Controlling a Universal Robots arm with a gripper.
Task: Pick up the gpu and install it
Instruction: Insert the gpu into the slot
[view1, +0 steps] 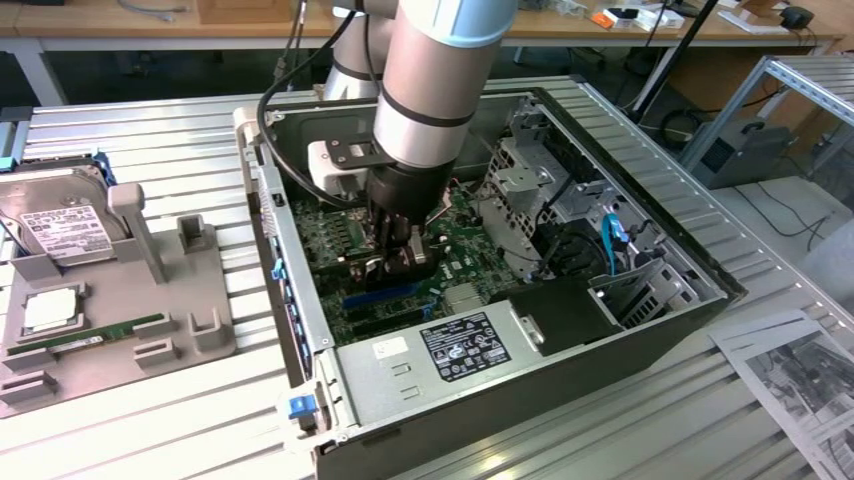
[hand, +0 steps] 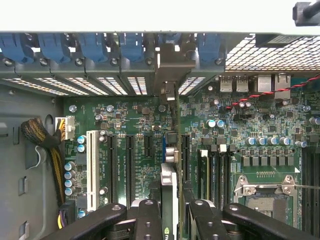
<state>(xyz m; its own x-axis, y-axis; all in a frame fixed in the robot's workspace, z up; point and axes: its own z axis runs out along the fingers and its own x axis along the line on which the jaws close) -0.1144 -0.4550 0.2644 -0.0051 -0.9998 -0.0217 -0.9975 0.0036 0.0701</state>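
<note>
The gpu (hand: 169, 172) shows edge-on in the wrist view, a thin dark card standing upright over the green motherboard (hand: 250, 135), its silver bracket (hand: 172, 70) up against the row of rear slot openings with blue clips. My gripper (hand: 172, 207) is shut on the card's upper edge, one black finger (hand: 149, 215) on each side. In the exterior view my gripper (view1: 398, 262) reaches straight down inside the open computer case (view1: 300, 300), just above a blue expansion slot (view1: 380, 296). The card's lower edge and the slot beneath it are hidden.
Several black slots and a white one (hand: 92, 167) lie beside the card, with the CPU socket (hand: 262, 192) farther off. A drive cage (view1: 527, 185) and power supply (view1: 461, 345) crowd the case. A grey fixture (view1: 147, 320) holds a hard drive (view1: 54, 225) and memory stick (view1: 94, 335).
</note>
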